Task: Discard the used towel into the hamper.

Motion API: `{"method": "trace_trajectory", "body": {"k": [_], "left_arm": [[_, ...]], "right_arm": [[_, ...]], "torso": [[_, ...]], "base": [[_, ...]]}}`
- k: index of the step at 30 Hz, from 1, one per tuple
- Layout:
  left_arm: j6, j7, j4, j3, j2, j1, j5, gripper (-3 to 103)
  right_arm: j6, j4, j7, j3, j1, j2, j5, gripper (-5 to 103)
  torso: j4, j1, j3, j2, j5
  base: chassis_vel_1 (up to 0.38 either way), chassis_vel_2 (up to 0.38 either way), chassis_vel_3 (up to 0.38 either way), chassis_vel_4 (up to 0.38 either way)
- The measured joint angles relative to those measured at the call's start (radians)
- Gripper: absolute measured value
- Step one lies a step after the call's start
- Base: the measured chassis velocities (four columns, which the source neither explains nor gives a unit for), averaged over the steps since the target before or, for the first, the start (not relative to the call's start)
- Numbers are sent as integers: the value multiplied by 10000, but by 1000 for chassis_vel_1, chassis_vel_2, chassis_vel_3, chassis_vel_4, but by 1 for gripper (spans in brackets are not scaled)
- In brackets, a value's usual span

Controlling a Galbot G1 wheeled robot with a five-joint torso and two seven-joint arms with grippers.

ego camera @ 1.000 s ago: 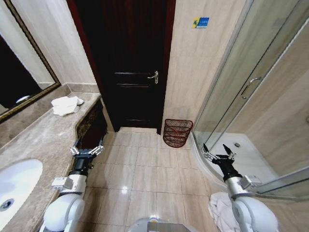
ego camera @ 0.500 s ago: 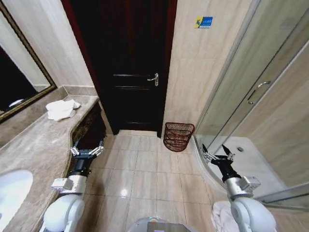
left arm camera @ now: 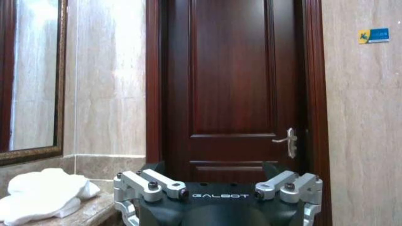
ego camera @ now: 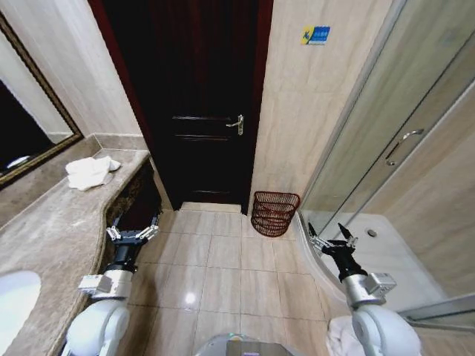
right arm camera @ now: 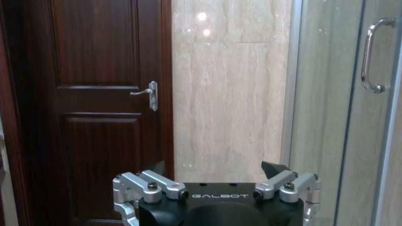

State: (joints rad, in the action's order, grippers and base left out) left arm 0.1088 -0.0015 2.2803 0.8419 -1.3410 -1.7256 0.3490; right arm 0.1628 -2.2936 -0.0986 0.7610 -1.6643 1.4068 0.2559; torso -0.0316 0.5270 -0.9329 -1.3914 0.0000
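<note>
Both arms hang low, left gripper (ego camera: 133, 231) and right gripper (ego camera: 332, 238) empty, fingers apart. The towel (ego camera: 87, 172) lies on the bench (ego camera: 56, 222), well apart from the hamper (ego camera: 274, 213).

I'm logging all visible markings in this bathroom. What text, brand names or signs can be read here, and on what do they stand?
"GALBOT": on the left gripper, in the left wrist view.
"GALBOT": on the right gripper, in the right wrist view.
Blue and yellow sticker on the wall right of the door: its print is too small to read.
</note>
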Motion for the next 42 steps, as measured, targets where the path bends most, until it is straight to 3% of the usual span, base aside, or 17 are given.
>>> {"method": "trace_trajectory", "body": {"k": [42], "left_arm": [[-4, 5, -95, 16, -166, -62, -52, 100]], "right_arm": [[-95, 274, -163, -128, 147, 34, -104, 100]], "torso": [[1, 0, 1, 0, 0]], "base": [[-45, 56, 54, -41]]}}
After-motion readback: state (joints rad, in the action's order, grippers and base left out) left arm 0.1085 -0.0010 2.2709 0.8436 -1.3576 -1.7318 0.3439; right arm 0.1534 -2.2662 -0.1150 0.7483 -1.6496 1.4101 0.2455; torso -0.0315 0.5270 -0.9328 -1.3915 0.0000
